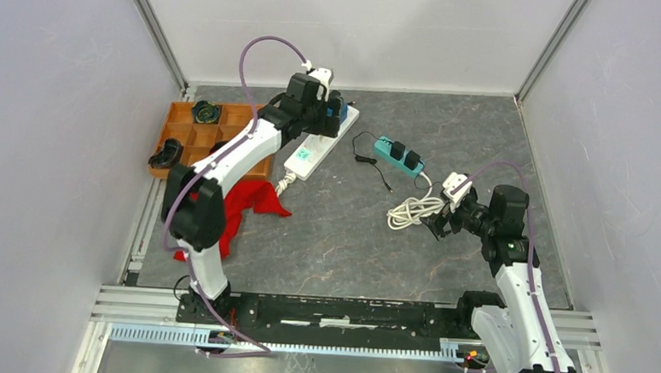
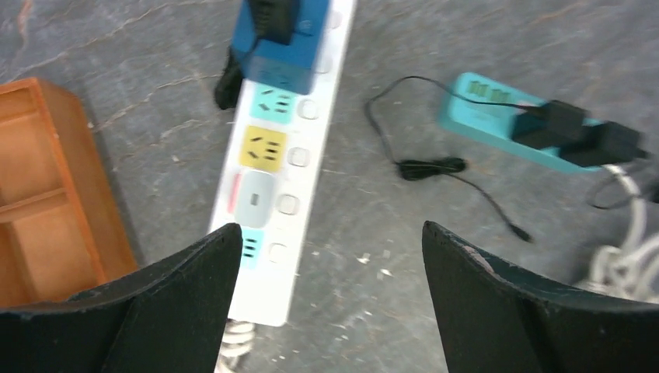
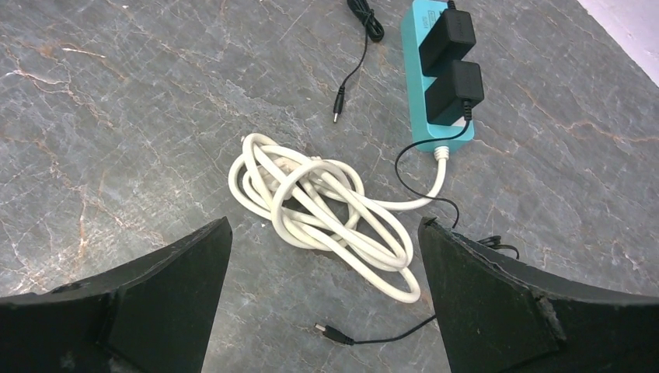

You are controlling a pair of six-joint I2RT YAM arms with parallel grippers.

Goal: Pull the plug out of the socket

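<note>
A white power strip (image 1: pixel 310 154) with coloured sockets lies at the back centre. A blue block (image 2: pixel 280 47) with a black plug and cord on it sits in its far end. My left gripper (image 1: pixel 334 111) hovers over that end; in the left wrist view it (image 2: pixel 330 233) is open and empty, with the strip (image 2: pixel 272 179) under its left finger. A teal power strip (image 1: pixel 397 156) holds two black adapters (image 3: pixel 451 62). My right gripper (image 1: pixel 439 225) is open and empty above the teal strip's coiled white cable (image 3: pixel 326 210), short of the teal strip (image 3: pixel 420 78).
An orange compartment tray (image 1: pixel 185 132) with black items stands at the back left, and a red cloth (image 1: pixel 249 201) lies beside the left arm. Thin black wires with barrel plugs (image 3: pixel 338 116) trail on the grey floor near the teal strip. Walls enclose three sides.
</note>
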